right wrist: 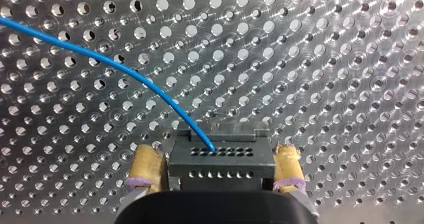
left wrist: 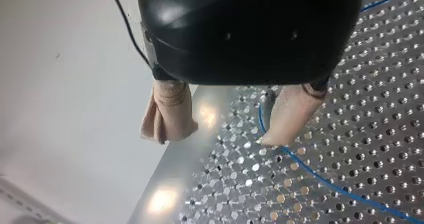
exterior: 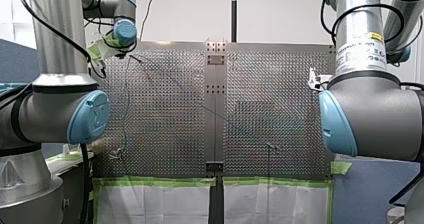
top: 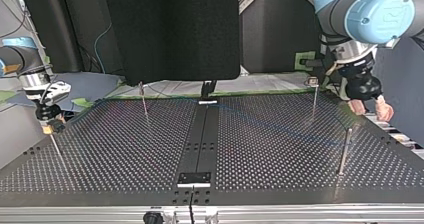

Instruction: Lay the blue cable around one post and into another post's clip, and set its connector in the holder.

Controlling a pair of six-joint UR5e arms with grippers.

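The blue cable (right wrist: pixel 100 57) curves over the perforated plate and ends in a black connector (right wrist: pixel 222 161) with rows of small holes. That connector lies between the yellow pads (right wrist: pixel 147 169) of my right gripper (right wrist: pixel 217 168), which stands open close on both sides of it. In the top view my right gripper (top: pixel 50 121) hangs over a thin post at the left edge. My left gripper (left wrist: pixel 212 140) is open with nothing between its beige pads (left wrist: pixel 167 114). The cable (left wrist: pixel 325 181) passes one pad beside a post (left wrist: pixel 267 101). In the top view it (top: pixel 372 104) hovers at the right.
Thin metal posts stand on the perforated table (top: pixel 125 149): one at the back left (top: pixel 144 101), one at the back right (top: pixel 314 96) and one nearer on the right (top: pixel 345 151). A black strip (top: pixel 200 139) runs down the middle. Green tape edges the table (exterior: pixel 160 181).
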